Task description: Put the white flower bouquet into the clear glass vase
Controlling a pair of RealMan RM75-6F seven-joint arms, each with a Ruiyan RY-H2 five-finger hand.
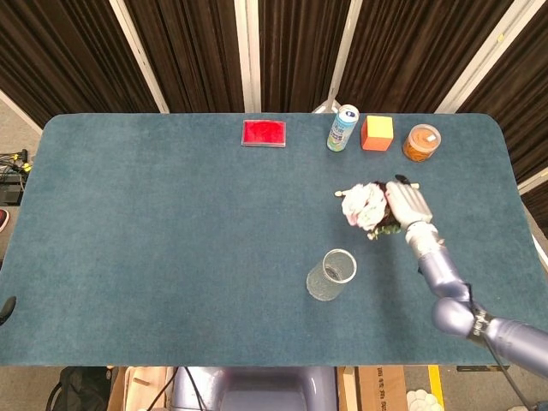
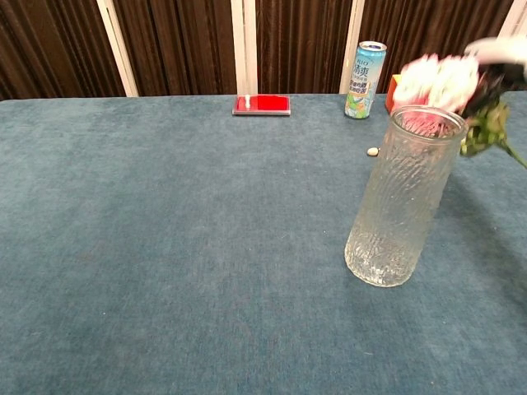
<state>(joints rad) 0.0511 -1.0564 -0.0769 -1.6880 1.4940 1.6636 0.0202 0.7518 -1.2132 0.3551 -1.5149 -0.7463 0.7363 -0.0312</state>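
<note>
white bouquet [image 1: 365,204] in right hand [image 1: 408,203]

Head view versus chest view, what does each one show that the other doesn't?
Only the head view shows both ends of the wooden stick, the orange-lidded jar and the right arm down to its hand. Only the chest view shows the ribbed wall of the glass vase side-on. Both show the white flower bouquet held up, the can and the red box.
</note>
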